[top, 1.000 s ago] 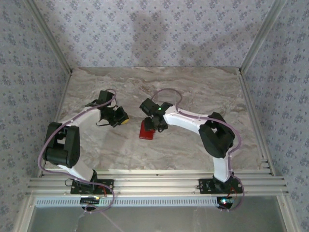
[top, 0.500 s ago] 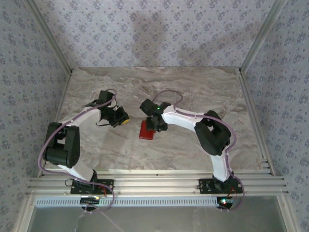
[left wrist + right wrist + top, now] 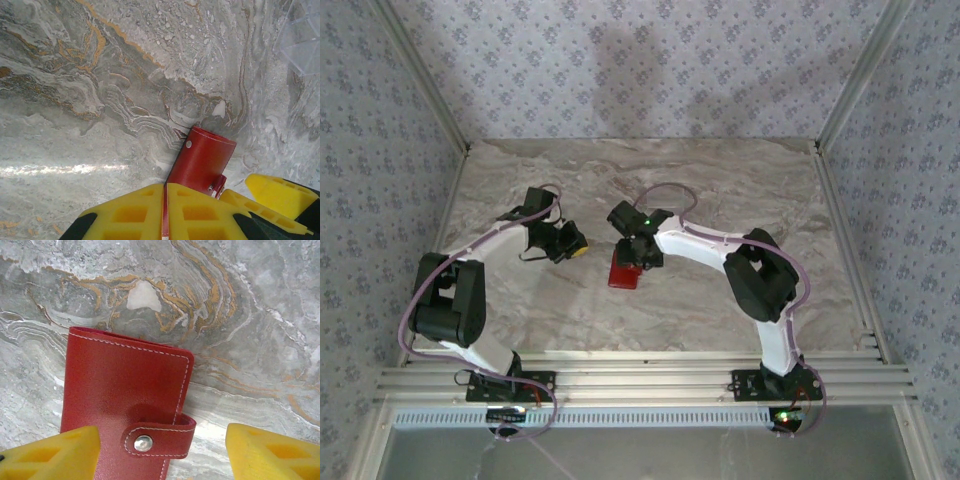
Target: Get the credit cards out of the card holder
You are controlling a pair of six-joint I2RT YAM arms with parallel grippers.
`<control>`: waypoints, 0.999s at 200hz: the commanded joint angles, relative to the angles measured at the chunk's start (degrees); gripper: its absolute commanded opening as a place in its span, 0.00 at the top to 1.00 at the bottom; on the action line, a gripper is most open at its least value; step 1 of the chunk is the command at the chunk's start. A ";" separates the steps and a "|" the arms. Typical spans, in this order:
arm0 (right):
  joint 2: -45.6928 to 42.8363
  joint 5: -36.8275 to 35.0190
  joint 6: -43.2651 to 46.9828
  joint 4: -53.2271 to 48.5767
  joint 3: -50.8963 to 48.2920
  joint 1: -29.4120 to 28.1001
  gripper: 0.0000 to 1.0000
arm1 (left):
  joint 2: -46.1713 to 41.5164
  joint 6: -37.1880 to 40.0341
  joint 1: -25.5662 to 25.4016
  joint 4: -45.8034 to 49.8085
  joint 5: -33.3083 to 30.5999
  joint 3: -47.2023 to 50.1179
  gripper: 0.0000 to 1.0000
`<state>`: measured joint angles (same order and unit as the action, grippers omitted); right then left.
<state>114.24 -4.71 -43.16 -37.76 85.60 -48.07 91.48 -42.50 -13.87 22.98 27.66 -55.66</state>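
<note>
Top external view, left to right: the left arm folds along the left edge of the marble table, and the left gripper sits over the left-centre of the slab. Just to its right the card holder lies flat near the table's middle, with the right gripper above its far end. The right arm bends out to the right. Beyond its elbow we find bare marble as far as the right-hand rail, and a broad bare strip runs along the far wall. Aluminium rails close the near edge.

Left wrist view: the left gripper has its yellow pads pressed together, the seam between them a thin line. Past them the card holder shows one rounded end and a pale dot. Open marble spreads to its left, and a clear plastic container occupies the upper right corner.

Right wrist view: the right gripper stands wide, gripping nothing. The pad at picture-left overlaps the closed card holder at its lower left corner. The other pad hangs over bare marble, well apart from the stitched right edge. A strap wraps that edge, its snap fastened. Beyond the top and right edges we see only marble.
</note>
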 commanded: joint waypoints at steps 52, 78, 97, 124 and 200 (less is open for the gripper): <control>1.33 -0.39 -1.41 -2.84 0.80 0.62 0.32 | -0.66 0.83 0.07 1.18 0.99 -0.31 0.89; -0.63 -1.23 -1.45 -3.70 0.10 0.66 0.36 | -0.73 0.83 0.07 1.22 0.90 -0.32 0.89; -2.01 -1.37 -1.49 -3.81 -0.99 0.94 0.42 | -0.70 0.69 -0.09 1.27 0.72 -0.41 0.89; -2.91 -0.84 -1.59 -3.84 -1.98 1.54 0.53 | -0.56 0.92 -0.44 1.77 0.14 -0.85 0.89; -4.87 4.92 -3.60 2.74 -8.38 3.60 0.70 | 1.38 1.51 -4.60 3.82 -2.87 -3.60 0.87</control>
<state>111.53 -1.23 -45.63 -36.51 78.43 -44.84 91.85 -42.02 -17.10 25.32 25.87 -56.64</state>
